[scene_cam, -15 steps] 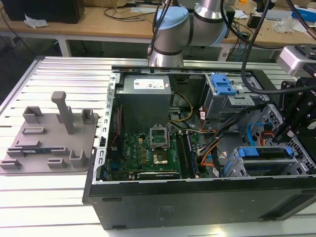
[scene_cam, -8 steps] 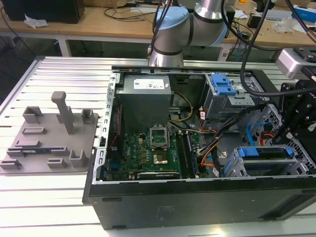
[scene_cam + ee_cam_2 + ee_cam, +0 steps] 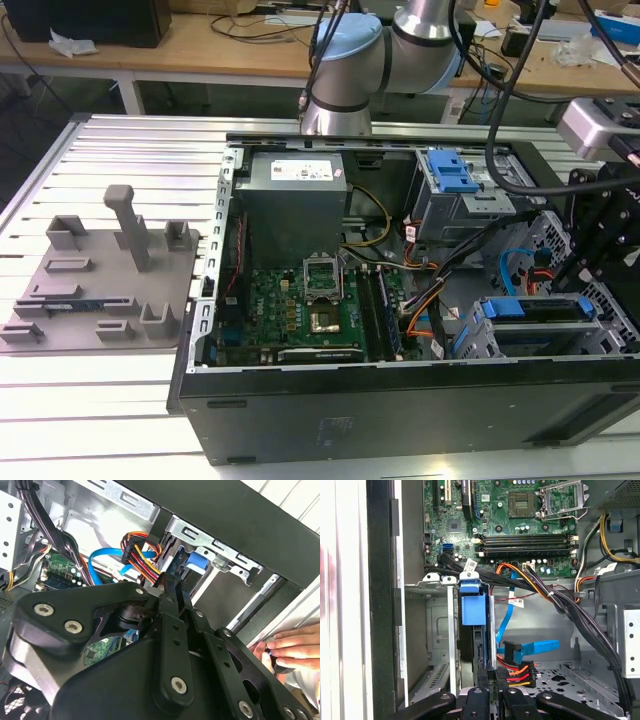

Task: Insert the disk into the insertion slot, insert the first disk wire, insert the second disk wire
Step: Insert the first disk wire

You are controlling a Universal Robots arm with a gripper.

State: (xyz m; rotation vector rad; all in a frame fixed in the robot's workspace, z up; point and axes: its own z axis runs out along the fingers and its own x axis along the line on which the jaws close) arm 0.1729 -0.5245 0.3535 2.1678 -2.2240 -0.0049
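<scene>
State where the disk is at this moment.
At the exterior view's lower right, the disk sits in the insertion slot, inside the computer case.

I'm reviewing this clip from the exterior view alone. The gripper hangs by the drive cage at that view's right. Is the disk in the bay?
Observer: Yes. In the first wrist view the disk stands inside the insertion slot, with its blue carrier tab toward the motherboard.
Operator: Where are the wires?
Observer: A connector with orange, red, yellow and black wires lies right beside the gripper, at the disk's end away from the motherboard. I cannot tell whether it is plugged in.
Operator: Anything else nearby?
Observer: In the second wrist view a person's hand is just outside the case.
</scene>
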